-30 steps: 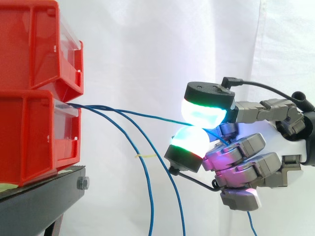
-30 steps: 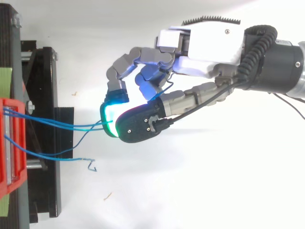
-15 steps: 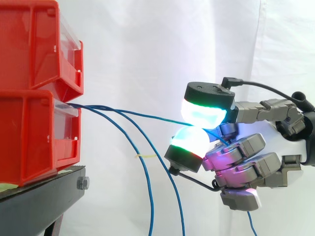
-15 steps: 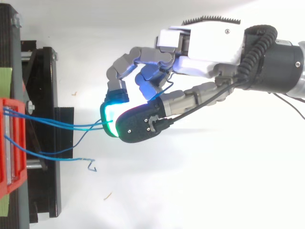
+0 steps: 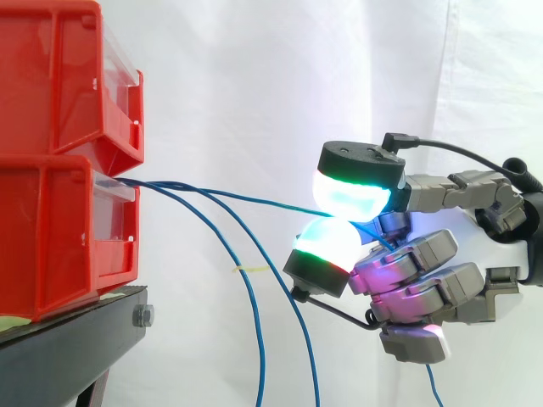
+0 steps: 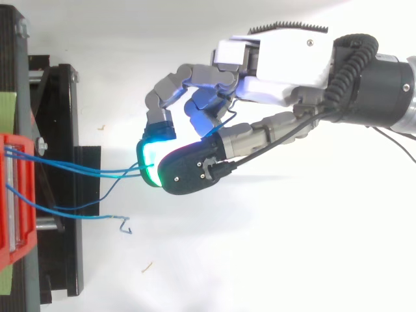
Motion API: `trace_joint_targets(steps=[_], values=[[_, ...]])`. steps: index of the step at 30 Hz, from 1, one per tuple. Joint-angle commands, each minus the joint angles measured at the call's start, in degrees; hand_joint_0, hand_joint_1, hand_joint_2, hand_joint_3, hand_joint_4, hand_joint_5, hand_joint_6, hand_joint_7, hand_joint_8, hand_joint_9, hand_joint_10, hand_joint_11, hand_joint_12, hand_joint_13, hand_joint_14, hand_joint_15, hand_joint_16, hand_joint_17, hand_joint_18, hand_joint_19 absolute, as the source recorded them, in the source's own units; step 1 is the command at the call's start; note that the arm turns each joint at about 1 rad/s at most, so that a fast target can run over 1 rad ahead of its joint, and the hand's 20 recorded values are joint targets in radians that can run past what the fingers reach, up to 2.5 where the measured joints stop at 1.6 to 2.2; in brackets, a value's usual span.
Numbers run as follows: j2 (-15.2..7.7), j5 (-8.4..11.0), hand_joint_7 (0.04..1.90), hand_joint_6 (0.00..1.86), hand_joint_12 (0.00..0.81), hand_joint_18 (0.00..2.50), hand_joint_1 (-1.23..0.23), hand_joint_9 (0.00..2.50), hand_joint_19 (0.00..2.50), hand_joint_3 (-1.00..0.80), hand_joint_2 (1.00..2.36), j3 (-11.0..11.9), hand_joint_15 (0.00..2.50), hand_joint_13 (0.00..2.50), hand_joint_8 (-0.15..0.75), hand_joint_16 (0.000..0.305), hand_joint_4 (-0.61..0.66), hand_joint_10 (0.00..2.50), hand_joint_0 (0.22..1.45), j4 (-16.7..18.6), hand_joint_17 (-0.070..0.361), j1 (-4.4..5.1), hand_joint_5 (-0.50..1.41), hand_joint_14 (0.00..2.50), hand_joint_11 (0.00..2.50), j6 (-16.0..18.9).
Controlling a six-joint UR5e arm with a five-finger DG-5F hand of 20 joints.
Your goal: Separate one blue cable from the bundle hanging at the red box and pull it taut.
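Two stacked red bins (image 5: 59,161) stand at the left on a black stand (image 5: 76,339). Several thin blue cables come out of the lower bin's front (image 6: 16,188). One blue cable (image 5: 246,198) runs nearly straight from the bin to my hand (image 5: 424,263), which is shut on it: two green-glowing pads (image 5: 352,193) pinch it between them. In the top view the same cable (image 6: 97,172) reaches the pinching pads (image 6: 151,162). The other blue cables (image 5: 254,314) sag downward below it. The held cable's tail (image 5: 434,390) hangs under the hand.
A white curtain (image 5: 271,76) is the backdrop. A small yellow tag (image 5: 251,270) sits on one sagging cable. In the top view a loose cable end (image 6: 123,224) curls over the white floor beside the black stand (image 6: 62,182).
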Motion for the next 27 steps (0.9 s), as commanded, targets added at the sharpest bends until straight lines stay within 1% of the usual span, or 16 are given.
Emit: trace_joint_targets(steps=[1, 2, 8, 27], values=[[0.00, 0.00, 1.08, 0.91, 0.478, 1.21, -0.77, 0.74, 0.99, -0.09, 1.01, 0.03, 1.16, 0.98, 0.449, 0.058, 0.05, 1.86, 0.68, 0.00, 0.130, 0.00, -0.19, 1.23, 1.06, 0.00], [0.00, 0.00, 1.08, 0.91, 0.487, 1.20, -0.77, 0.74, 0.99, -0.10, 1.01, -0.06, 1.15, 0.98, 0.449, 0.058, 0.05, 1.85, 0.68, 0.00, 0.130, 0.09, -0.19, 1.23, 1.07, 0.00], [0.00, 0.00, 1.08, 0.91, 0.469, 1.20, -0.77, 0.74, 0.99, -0.10, 1.01, 0.03, 1.15, 0.97, 0.447, 0.057, 0.05, 1.85, 0.68, 0.00, 0.127, 0.00, -0.19, 1.23, 1.07, 0.00], [0.00, 0.00, 1.07, 0.91, 0.470, 1.19, -0.77, 0.74, 1.00, -0.10, 1.01, 0.03, 1.16, 0.97, 0.444, 0.056, 0.05, 1.82, 0.68, 0.00, 0.126, 0.09, -0.19, 1.21, 1.08, 0.00]])
